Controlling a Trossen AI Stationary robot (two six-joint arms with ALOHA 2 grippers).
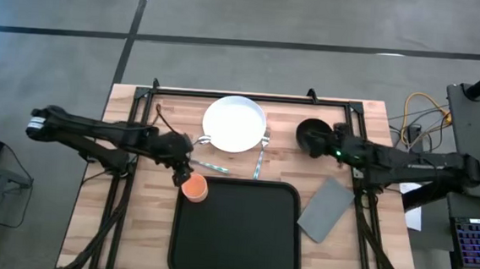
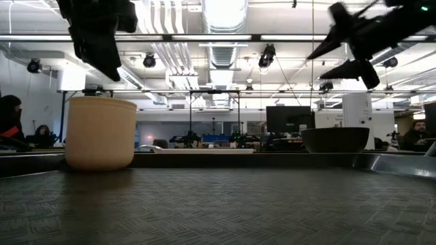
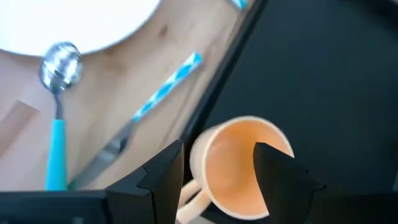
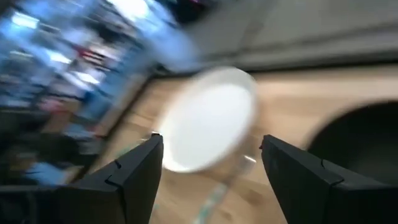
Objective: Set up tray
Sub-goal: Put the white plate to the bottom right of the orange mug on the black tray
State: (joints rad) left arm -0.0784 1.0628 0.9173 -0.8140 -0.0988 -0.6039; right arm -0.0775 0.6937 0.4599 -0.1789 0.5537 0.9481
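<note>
Your left hand (image 1: pixel 188 172) is hovering over the orange cup (image 1: pixel 195 187), which is sitting at the tray's (image 1: pixel 235 261) far left corner; from above its handle side seems to be overlapping the rim, so you are risking a tilt or a tip onto the counter (image 1: pixel 90 217) if you are letting go with it seated half on that raised edge. A sideways nudge from either finger while you are lifting away could also be dragging the cup off the corner toward the blue-handled knife (image 1: pixel 212 166) just beside it. In the left wrist view the fingers (image 3: pixel 163 174) are standing part open above the cup, one of them over its mouth, their gap narrower than the cup, and they appear to be clear of its wall, though contact on the handle side is hard to rule out; the low view is showing the cup resting on the tray floor with the hand above it. Your right hand (image 1: pixel 320 142) is moving over the black bowl (image 1: pixel 312 134) at the counter's far right, fingers parted and holding nothing. The white plate (image 1: pixel 235 123), the spoon (image 3: pixel 57 118), the fork (image 1: pixel 261 153) and the grey napkin (image 1: pixel 326 209) are all lying off the tray.
</note>
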